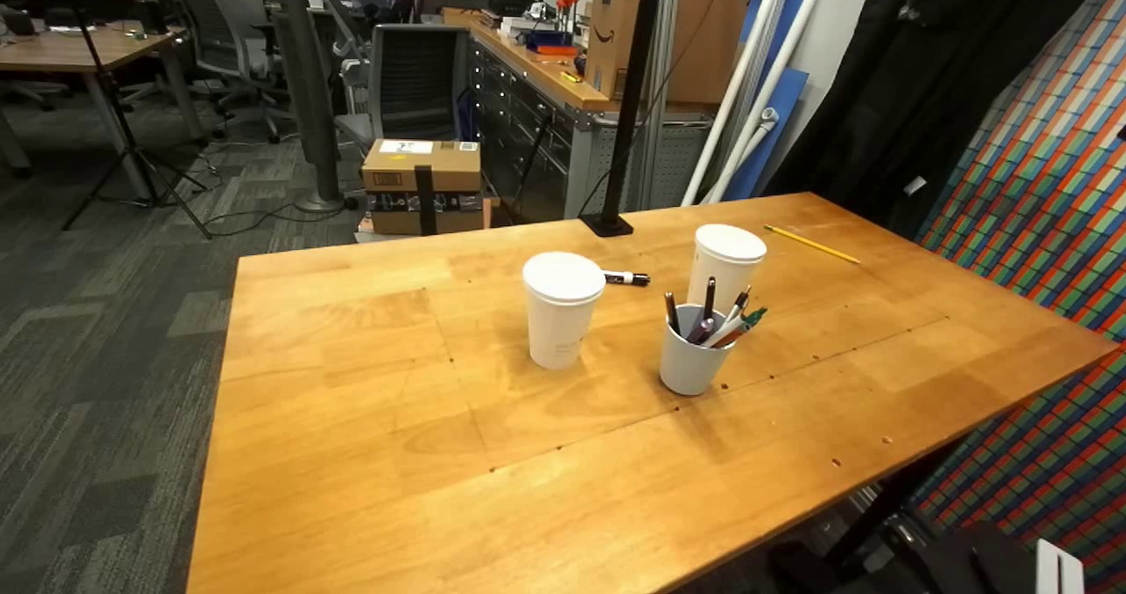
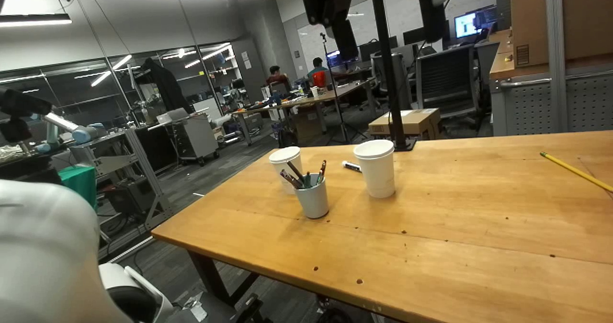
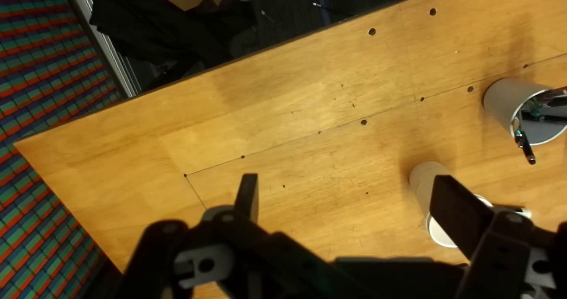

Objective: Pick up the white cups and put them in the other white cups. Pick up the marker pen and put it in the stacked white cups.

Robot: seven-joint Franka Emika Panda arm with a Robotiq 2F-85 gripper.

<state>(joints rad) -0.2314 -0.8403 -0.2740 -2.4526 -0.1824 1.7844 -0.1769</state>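
Black fingers (image 3: 249, 197) of the gripper (image 3: 349, 192) stand spread wide along the bottom of the wrist view, released, with bare wood of the table (image 3: 283, 113) showing between them. In an exterior view the gripper hangs at the top edge, fingertips down, above the tabletop, while a white section of the arm (image 2: 45, 251) fills the lower left corner. Two white cups (image 1: 556, 326) stand upright and apart. One marker pen (image 1: 626, 278) lies behind and between them. One pen holder (image 1: 690, 368) stands near in front; its pens (image 1: 709, 299) overlap too much to count. One yellow pencil (image 1: 811, 244) lies well apart.
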